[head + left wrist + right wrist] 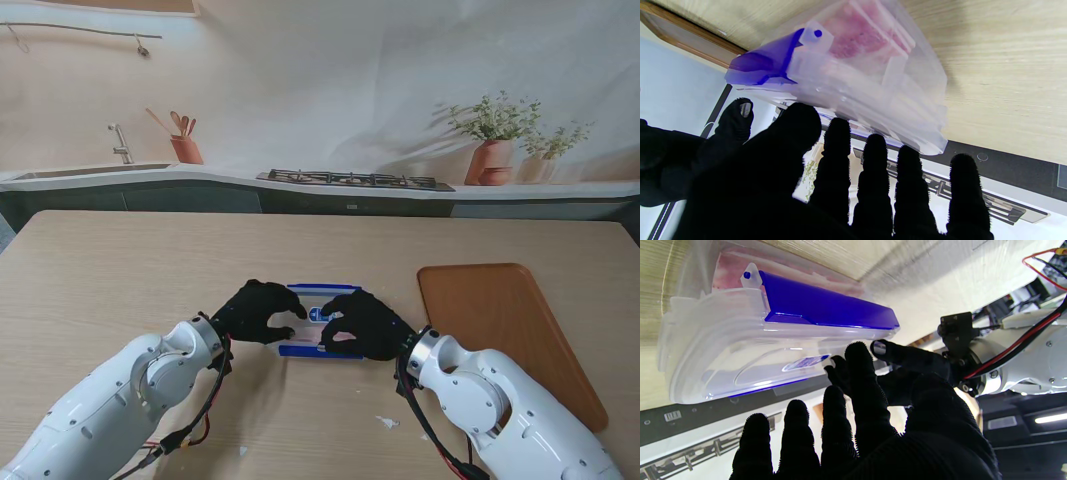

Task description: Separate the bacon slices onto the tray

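Crosswise, bacon box [322, 292] left-to-right.

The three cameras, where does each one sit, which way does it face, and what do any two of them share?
Stand view: above the shoulders, facing down at the table; shows both white arms, left robot hand and right robot hand over the box, tray to the right.
Left wrist: looks along black fingers at the box's clear side.
Right wrist: looks along its fingers at the blue latch; the left hand shows too.
Both wrist views share the box.
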Tool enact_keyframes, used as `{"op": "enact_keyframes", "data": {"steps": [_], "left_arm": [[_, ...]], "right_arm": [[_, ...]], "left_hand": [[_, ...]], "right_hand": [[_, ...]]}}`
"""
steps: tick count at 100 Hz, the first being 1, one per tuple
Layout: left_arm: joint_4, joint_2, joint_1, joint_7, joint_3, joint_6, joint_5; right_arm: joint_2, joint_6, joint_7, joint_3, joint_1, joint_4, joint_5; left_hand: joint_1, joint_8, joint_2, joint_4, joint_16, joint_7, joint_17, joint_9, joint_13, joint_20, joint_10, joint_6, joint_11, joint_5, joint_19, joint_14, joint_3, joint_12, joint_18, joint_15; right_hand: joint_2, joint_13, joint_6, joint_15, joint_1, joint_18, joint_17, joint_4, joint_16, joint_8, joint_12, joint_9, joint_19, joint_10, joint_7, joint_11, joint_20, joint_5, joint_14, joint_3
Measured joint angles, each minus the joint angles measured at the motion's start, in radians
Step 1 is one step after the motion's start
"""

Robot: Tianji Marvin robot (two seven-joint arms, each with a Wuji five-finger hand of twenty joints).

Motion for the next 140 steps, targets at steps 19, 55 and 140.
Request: {"op": "enact_keyframes", "data": {"steps": [19, 55, 140], "left_arm": [[-0.001, 0.000, 0.000, -0.001, -0.001, 0.001, 0.000], [-0.002, 0.002, -0.007, -0.012, 0.005, 0.004, 0.003], [-0.010, 0.007, -0.020, -0.042, 0.016, 0.020, -0.006]], "right_arm": [[0.001, 0.013, 0.006, -0.022, 0.014, 0.014, -0.001], [0.001, 0.019, 0.013, -0.029, 0.023, 0.019, -0.008], [0.005, 0.046, 0.067, -0.056, 0.049, 0.018, 0.052]], "left_hand": [[0.000, 0.000, 0.000, 0.000, 0.000, -0.005, 0.000, -0.002, 0.000, 0.000, 0.000, 0.000, 0.000, -0.001, 0.000, -0.003, 0.000, 0.000, 0.000, 0.000], [-0.001, 0.000, 0.001, 0.000, 0.000, -0.014, 0.000, -0.009, 0.000, 0.000, 0.000, 0.000, 0.000, -0.003, 0.000, -0.009, 0.000, 0.002, 0.000, -0.009], [-0.001, -0.002, 0.001, 0.000, 0.000, -0.028, 0.000, -0.020, -0.001, 0.000, -0.003, -0.001, 0.000, -0.016, 0.000, -0.033, -0.012, 0.002, 0.000, -0.020]], "right_hand": [[0.000, 0.000, 0.000, 0.000, 0.000, 0.000, 0.000, 0.000, 0.000, -0.010, 0.000, 0.000, -0.001, 0.000, 0.000, 0.000, 0.000, 0.000, -0.004, 0.000], [0.000, 0.000, -0.028, 0.000, 0.000, 0.000, 0.000, 0.000, 0.000, -0.010, 0.000, 0.000, -0.001, 0.000, -0.008, 0.000, 0.000, 0.000, -0.004, 0.000], [0.000, -0.012, -0.006, -0.001, 0.000, 0.000, -0.013, 0.000, 0.000, -0.011, 0.000, 0.000, -0.001, 0.000, 0.015, 0.000, -0.001, 0.043, -0.004, 0.011]]}}
